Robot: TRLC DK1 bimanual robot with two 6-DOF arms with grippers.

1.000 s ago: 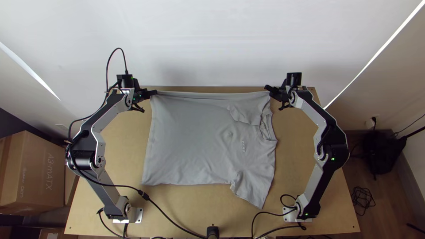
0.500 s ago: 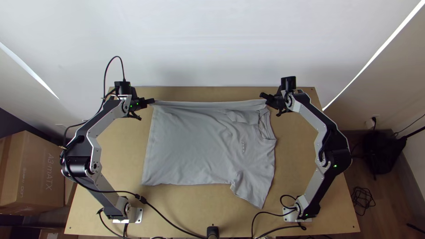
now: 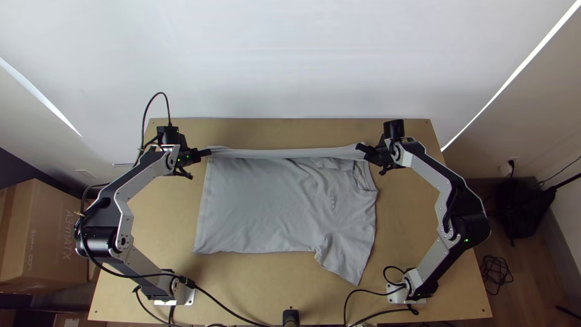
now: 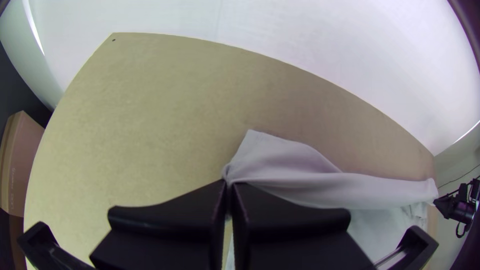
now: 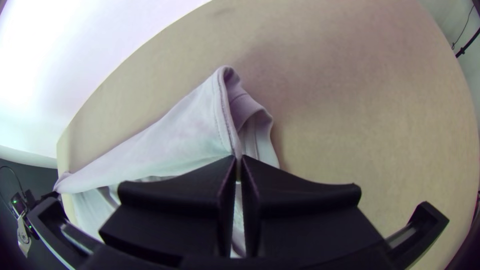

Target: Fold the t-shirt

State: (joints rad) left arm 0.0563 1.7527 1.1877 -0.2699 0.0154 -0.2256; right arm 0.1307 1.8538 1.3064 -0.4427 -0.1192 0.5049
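1. Two grippers on the tee, both clamped. L gripper [image 3: 207, 152] has the far-side cloth at the hem end; R gripper [image 3: 360, 147] has the far side at the collar end.
2. L wrist cam: fingers [image 4: 170, 215] tight together on a gathered pinch, a loose corner [image 4: 262, 142] poking out past the tips.
3. R wrist cam: fingers [image 5: 300, 195] also shut on cloth, at a stitched edge [image 5: 223, 117]; a fold peaks beyond the tips.
4. T-shirt [image 3: 266, 206]: grey, mid-table, body spread on the wood table [image 3: 163, 200], collar [image 3: 364, 177] twd R arm, hem twd L arm. Far side = a turned-over band [image 3: 284, 154] strung btwn the grippers.
5. Chg vs. prev frames: both grippers came back twd the arm bases, band w/ them. More bare table behind the shirt now. Far sleeve [image 3: 330, 163] was well exposed, now mostly under the band.
6. Both arms' elbows swung further out vs. before.
7. No chg: near edge, near sleeve [image 3: 344, 260] & collar, same spots AFAICT from where I'm standing.
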